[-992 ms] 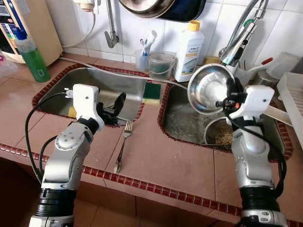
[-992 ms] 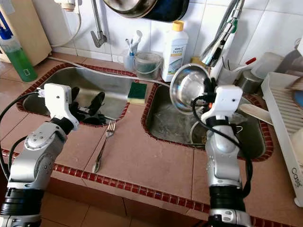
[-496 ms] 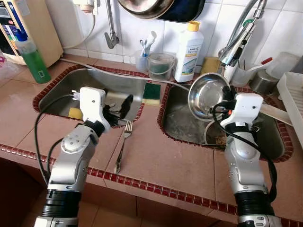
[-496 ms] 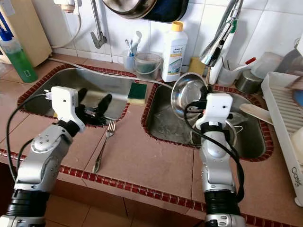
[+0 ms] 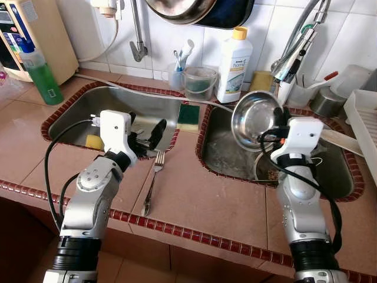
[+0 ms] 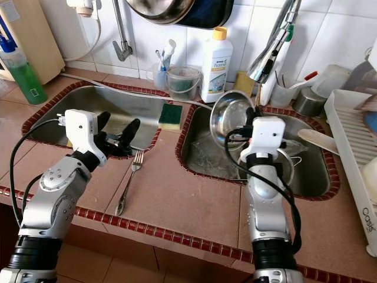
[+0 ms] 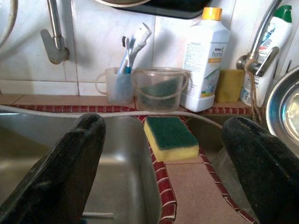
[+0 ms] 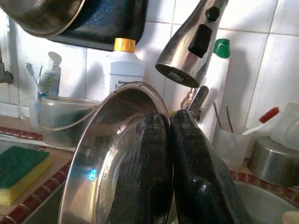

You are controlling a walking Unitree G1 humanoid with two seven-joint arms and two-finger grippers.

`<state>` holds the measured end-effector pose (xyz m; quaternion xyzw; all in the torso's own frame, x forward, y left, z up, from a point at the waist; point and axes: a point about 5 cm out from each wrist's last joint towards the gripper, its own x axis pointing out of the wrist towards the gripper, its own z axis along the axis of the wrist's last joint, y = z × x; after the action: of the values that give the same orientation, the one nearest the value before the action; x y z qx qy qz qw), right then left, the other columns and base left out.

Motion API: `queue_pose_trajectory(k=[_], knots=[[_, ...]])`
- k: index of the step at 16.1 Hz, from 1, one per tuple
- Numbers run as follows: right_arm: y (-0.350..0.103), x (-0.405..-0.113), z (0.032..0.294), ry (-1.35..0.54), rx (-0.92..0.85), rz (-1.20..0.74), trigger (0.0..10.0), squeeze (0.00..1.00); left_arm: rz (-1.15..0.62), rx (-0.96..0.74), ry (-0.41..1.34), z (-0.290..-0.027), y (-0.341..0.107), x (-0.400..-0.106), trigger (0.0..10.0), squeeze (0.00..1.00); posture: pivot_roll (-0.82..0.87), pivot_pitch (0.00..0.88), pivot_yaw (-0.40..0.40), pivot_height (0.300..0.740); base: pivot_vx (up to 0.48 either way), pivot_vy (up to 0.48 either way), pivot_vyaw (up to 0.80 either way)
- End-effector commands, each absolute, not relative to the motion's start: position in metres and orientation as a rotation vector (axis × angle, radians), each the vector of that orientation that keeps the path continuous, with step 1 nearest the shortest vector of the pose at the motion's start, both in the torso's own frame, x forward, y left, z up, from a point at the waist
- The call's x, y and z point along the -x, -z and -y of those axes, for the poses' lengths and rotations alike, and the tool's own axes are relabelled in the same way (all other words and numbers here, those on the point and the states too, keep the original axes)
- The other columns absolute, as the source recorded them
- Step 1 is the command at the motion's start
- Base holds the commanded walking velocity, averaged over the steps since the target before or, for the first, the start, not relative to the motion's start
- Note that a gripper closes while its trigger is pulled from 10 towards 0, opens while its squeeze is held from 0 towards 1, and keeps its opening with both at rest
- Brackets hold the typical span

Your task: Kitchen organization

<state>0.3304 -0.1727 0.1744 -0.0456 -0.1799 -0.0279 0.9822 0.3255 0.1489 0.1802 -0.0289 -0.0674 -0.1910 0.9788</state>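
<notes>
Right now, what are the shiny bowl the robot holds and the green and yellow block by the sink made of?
The bowl, pinched at its rim by the right gripper, looks like polished steel: it mirrors light. The block looks like a soft yellow foam sponge topped with a rough green scrub pad.

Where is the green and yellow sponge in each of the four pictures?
Left eye view: sponge on the tiled divider between the two sinks.
Right eye view: same divider, sponge below the plastic tub.
Left wrist view: sponge between the two black fingers.
Right wrist view: sponge beside the steel bowl.
Shared landmark: white detergent bottle.
</notes>
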Motion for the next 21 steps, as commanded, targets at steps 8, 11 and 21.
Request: queue_pose_trajectory(k=[8, 11, 21], knots=[[-0.1782, -0.3287, 0.1703, 0.056, 0.092, 0.383, 10.0, 0.00, 0.150, 0.044, 0.386, -0.1506, -0.1819, -0.3259, 10.0, 0.00, -0.14, 0.000, 0.020, 0.740, 0.000, 0.258, 0.00], [-0.1782, -0.3286, 0.1694, 0.054, 0.095, 0.384, 10.0, 0.00, 0.151, 0.039, 0.391, -0.1505, -0.1820, -0.3254, 10.0, 0.00, -0.14, 0.001, 0.021, 0.740, 0.000, 0.409, 0.00], [-0.1784, -0.3284, 0.1691, 0.056, 0.104, 0.384, 10.0, 0.00, 0.145, 0.031, 0.390, -0.1510, -0.1815, -0.3262, 10.0, 0.00, -0.14, 0.011, 0.024, 0.740, 0.000, 0.350, 0.00]])
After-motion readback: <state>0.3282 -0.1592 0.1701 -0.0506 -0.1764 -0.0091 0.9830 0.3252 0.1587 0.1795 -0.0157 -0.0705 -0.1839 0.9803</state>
